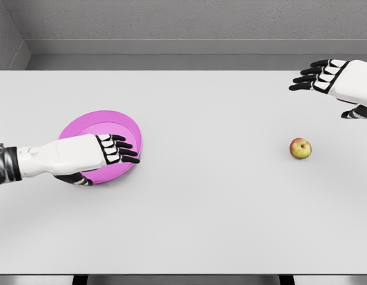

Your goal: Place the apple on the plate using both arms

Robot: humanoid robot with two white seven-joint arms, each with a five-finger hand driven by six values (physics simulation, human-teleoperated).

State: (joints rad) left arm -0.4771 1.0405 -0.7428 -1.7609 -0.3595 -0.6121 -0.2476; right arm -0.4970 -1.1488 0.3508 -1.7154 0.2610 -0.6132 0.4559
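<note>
Small round red-yellow apple (300,148): loose on white table (201,225), well apart from shallow magenta plastic plate (82,127). Left hand (106,151): over plate, fingers extended, gripping nothing. Right hand (326,76): beyond apple, fingers released. Your risk: a glancing touch likely rolls the apple away.

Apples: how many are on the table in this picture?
1. The apple lies on the table at the right, far from the plate and below the right hand. Nothing seems hidden.
</note>
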